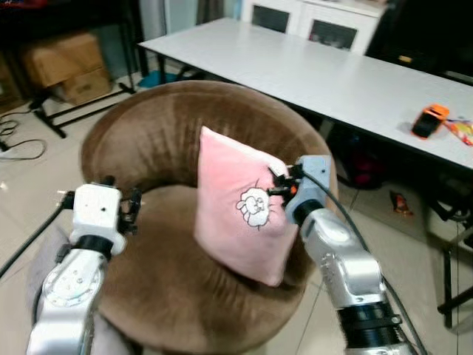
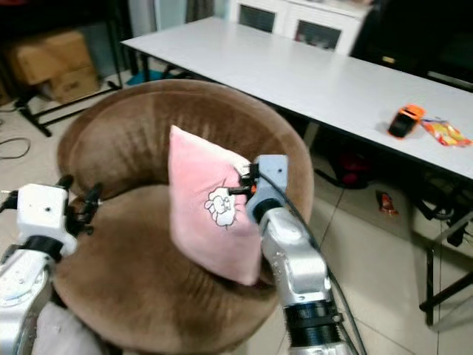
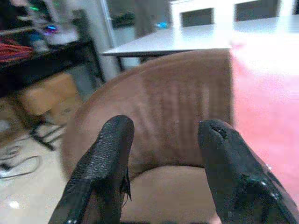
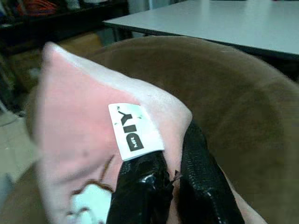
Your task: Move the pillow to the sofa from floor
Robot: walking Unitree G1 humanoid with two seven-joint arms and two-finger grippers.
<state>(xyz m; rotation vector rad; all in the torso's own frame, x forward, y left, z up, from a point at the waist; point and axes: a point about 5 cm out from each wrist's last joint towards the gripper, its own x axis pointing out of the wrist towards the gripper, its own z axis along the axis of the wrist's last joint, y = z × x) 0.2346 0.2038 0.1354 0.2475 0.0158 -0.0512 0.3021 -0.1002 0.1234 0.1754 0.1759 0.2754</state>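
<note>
— What do the arms look like?
— Silver, rounded shells with black ribbed collars; boxy wrist blocks, the left white, the right blue-grey, and a black cable trails off each.
— The ends?
— Left end effector (image 3: 161,172) and right end effector (image 4: 173,179) have textured black fingers.

We count one pink pillow (image 1: 240,207), one round brown sofa (image 1: 148,140), two grippers, left (image 1: 131,209) and right (image 1: 279,181), one white table (image 1: 332,78) at one o'clock, one orange object (image 1: 429,120) on it, two cardboard boxes (image 1: 66,63) at eleven o'clock

Home living room: round brown sofa (image 1: 148,140), long white table (image 1: 325,74), cardboard boxes (image 1: 63,63).
</note>
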